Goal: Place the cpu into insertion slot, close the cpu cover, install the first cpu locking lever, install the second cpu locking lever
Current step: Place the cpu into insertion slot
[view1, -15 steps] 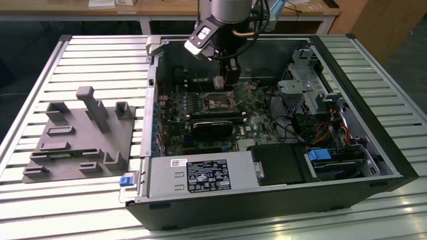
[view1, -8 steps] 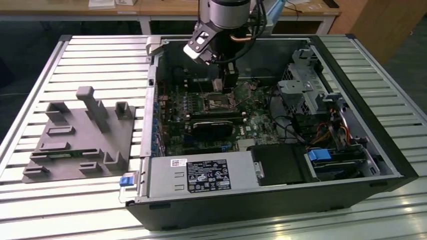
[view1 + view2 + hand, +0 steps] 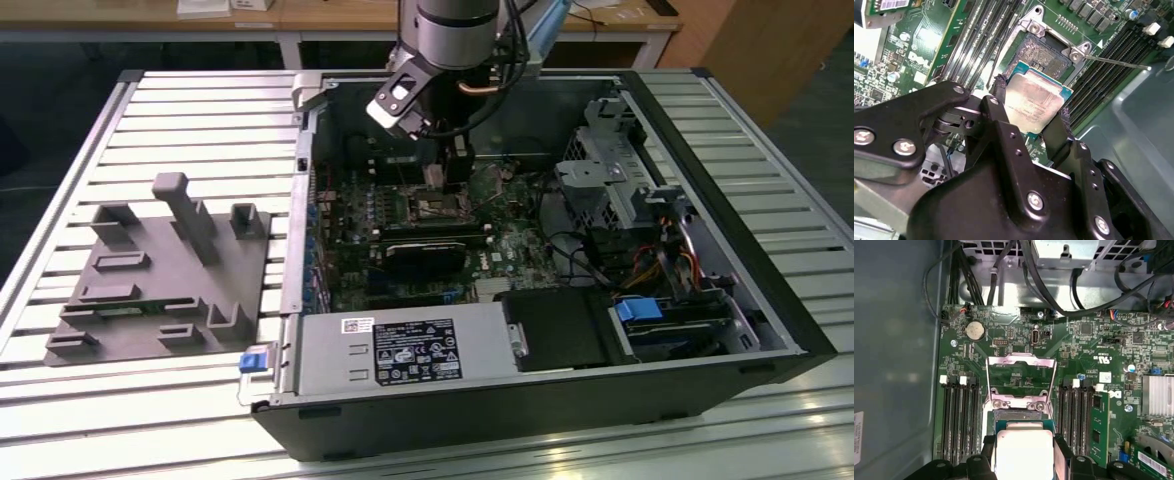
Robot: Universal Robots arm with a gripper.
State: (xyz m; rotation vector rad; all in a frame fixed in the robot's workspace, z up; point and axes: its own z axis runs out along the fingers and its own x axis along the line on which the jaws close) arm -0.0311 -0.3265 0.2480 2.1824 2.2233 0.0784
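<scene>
Gripper [image 3: 1031, 110] clamped on the cpu [image 3: 1024, 452], fingers [image 3: 999, 95] pressing two opposite edges of the chip. The cpu hangs over the near edge of the insertion slot [image 3: 1046, 50], not seated. Beyond the slot, the cpu cover [image 3: 1021, 360] stands flipped open.

We note gripper [image 3: 1031, 104] low inside case [image 3: 561, 405], clamped on chip [image 3: 1036, 97] just over bare socket [image 3: 1046, 50]. Cover [image 3: 1020, 374] stands raised at one socket edge, lever [image 3: 1114, 62] juts out sideways. Memory slots [image 3: 961, 420] flank socket both sides. Cables [image 3: 970, 277] crowd past cover. We see free room straight above
</scene>
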